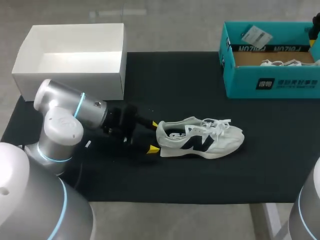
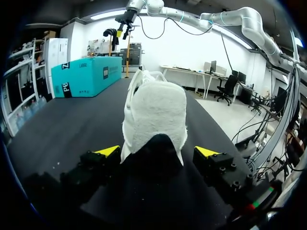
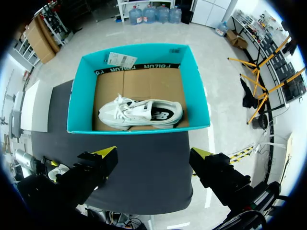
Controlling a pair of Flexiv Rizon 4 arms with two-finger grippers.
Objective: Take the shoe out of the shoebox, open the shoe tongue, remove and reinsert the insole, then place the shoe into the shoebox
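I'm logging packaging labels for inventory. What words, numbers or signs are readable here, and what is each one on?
Teal shoebox, front wall: white print, too blurred to read.
Inner back flap of that box: dark print, upside down, not surely legible.
Paper tag on its rim: too small to read.
Shoe outside the box: dark side logo, no readable words.
White box: no print seen.

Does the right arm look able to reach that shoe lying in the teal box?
Probably yes: the right hand hangs open above the teal box, which has no lid on, and nothing covers the shoe inside.
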